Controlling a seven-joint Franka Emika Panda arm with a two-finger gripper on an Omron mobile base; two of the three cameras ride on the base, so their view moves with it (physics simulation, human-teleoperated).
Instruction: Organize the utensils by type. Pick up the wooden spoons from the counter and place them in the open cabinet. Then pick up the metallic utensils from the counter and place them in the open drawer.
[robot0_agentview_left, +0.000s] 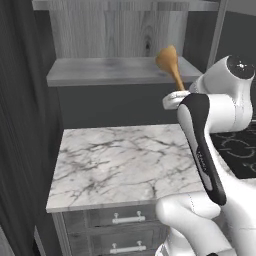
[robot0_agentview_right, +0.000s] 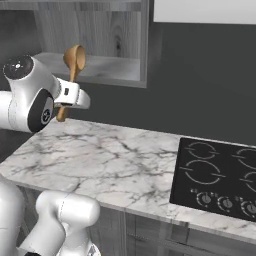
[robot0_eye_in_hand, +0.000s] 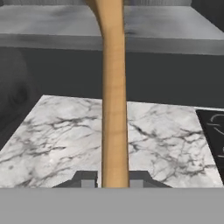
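Gripping the spoon (robot0_eye_in_hand: 114, 109) by its handle, the fingers (robot0_eye_in_hand: 85, 179) hold it upright over the counter (robot0_agentview_left: 115, 165), bowl raised at the upper right of the left view, level with the cabinet (robot0_agentview_left: 110, 70) shelf, apparently for placing there.

The counter (robot0_agentview_left: 120, 165) lies below the open cabinet (robot0_agentview_left: 110, 70), whose shelf sits above and behind it. The wooden spoon (robot0_agentview_left: 170, 65) stands upright above the counter's back edge, bowl level with that shelf. The cooktop (robot0_agentview_right: 220, 175) lies on the counter's right.
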